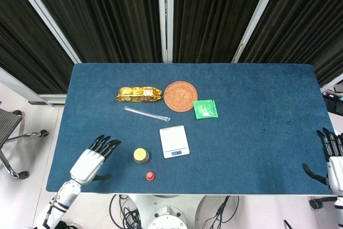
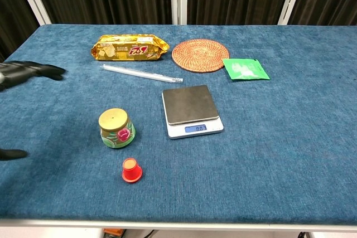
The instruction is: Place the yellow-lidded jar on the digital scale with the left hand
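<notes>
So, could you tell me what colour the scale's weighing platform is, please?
Dark grey, on the scale; chest view shows it best.

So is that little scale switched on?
On: the digital scale shows lit digits on its blue display in the chest view; nothing sits on its platform.

This is looking like a robot lab. Black curtains (image 1: 123, 14) are hanging behind a blue-clothed desk (image 1: 257, 132). Cables (image 1: 126, 213) are trailing beneath.

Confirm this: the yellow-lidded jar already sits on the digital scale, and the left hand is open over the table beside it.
Not quite. The yellow-lidded jar stands on the table, left of the digital scale, whose platform is bare in the chest view. The left hand is indeed open beside it.
</notes>
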You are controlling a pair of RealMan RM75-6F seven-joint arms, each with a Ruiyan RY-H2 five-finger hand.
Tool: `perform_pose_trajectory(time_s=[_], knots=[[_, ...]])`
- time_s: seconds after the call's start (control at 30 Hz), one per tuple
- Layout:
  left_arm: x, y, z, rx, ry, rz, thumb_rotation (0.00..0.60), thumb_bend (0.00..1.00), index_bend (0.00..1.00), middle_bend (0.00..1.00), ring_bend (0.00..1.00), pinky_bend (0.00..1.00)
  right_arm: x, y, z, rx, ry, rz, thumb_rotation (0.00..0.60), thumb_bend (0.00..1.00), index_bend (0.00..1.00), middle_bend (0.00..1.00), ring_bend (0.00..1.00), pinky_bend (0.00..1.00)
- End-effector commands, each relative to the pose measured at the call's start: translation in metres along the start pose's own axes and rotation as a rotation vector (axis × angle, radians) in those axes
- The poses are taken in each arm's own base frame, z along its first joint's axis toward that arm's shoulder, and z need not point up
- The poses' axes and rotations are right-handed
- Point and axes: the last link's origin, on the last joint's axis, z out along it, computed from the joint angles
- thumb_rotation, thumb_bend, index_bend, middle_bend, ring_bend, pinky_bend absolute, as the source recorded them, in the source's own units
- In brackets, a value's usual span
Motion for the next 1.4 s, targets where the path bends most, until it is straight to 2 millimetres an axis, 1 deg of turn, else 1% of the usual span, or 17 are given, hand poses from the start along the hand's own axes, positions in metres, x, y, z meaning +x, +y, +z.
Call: perform_pose_trajectory(time_s=[0.03,0.17,0.37,0.53,0.67,0.87,1.03,1.17,1.3,1.4], knots=[[-0.006,0.013,0.022,-0.044,-0.05,-0.014,0.6,0.09,0.07,0.08,0.0,0.08,0.001,0.002,-0.002,-0.007,-0.003,-0.002,0.6,0.13,0.0,0.0,0.0,0.0],[-0.013,0.015,0.037,-0.043,-0.08,-0.016,0.6,0.09,0.07,0.08,0.0,0.1,0.002,0.006,-0.005,-0.019,-0.008,-0.003,0.6,0.13,0.0,0.0,0.0,0.0],[-0.018,0.021,0.052,-0.056,-0.097,-0.016,0.6,0.09,0.07,0.08,0.0,0.12,0.002,0.01,-0.005,-0.029,-0.008,-0.003,0.6,0.13,0.0,0.0,0.0,0.0],[-0.021,0.026,0.062,-0.07,-0.111,-0.014,0.6,0.09,0.08,0.09,0.0,0.14,-0.001,0.009,-0.006,-0.024,-0.021,-0.01,0.6,0.13,0.0,0.0,0.0,0.0],[-0.024,0.03,0.068,-0.08,-0.099,0.003,0.6,0.09,0.13,0.13,0.02,0.21,-0.003,0.009,-0.006,-0.023,-0.029,-0.012,0.6,0.13,0.0,0.0,0.0,0.0],[-0.033,0.032,0.08,-0.072,-0.117,0.0,0.6,0.1,0.17,0.18,0.11,0.33,-0.002,0.011,-0.005,-0.031,-0.024,-0.008,0.6,0.13,0.0,0.0,0.0,0.0],[-0.035,0.034,0.088,-0.079,-0.092,0.002,0.6,0.13,0.25,0.29,0.26,0.46,0.0,0.015,-0.005,-0.04,-0.023,-0.01,0.6,0.13,0.0,0.0,0.0,0.0],[-0.039,0.033,0.091,-0.08,-0.083,0.006,0.6,0.17,0.36,0.42,0.39,0.59,-0.001,0.017,-0.005,-0.048,-0.03,-0.01,0.6,0.13,0.0,0.0,0.0,0.0],[-0.038,0.032,0.093,-0.071,-0.069,0.016,0.6,0.21,0.42,0.47,0.48,0.67,-0.001,0.016,-0.004,-0.047,-0.036,-0.01,0.6,0.13,0.0,0.0,0.0,0.0],[-0.033,0.034,0.094,-0.08,-0.042,0.02,0.6,0.23,0.45,0.51,0.52,0.7,-0.002,0.016,-0.004,-0.046,-0.037,-0.011,0.6,0.13,0.0,0.0,0.0,0.0]])
